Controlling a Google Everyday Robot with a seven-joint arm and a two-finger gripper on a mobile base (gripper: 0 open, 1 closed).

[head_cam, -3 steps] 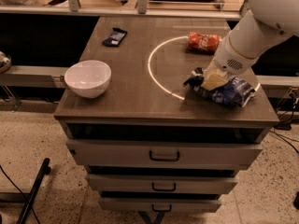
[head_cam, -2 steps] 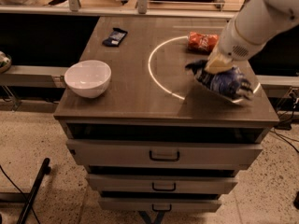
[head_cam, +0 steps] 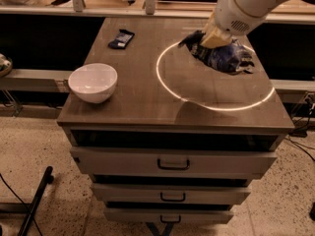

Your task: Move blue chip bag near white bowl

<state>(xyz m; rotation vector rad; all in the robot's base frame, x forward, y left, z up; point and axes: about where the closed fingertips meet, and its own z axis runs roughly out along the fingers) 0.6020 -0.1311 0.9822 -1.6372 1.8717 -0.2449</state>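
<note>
Gripper [head_cam: 215, 37] holds blue chip bag [head_cam: 227, 59] right; white bowl [head_cam: 92, 82] near left edge.

The hand [head_cam: 212, 41] has come away from the near right part of the table [head_cam: 138, 100] and swung toward the far side, taking the blue chip bag [head_cam: 227, 59] along in its grip. A second ago the bag lay crumpled by the front right edge; now it looks raised off the top, over the far part of the ring of light [head_cam: 221, 108]. The orange-red bag that showed beyond it before is now hidden behind arm and bag.
</note>
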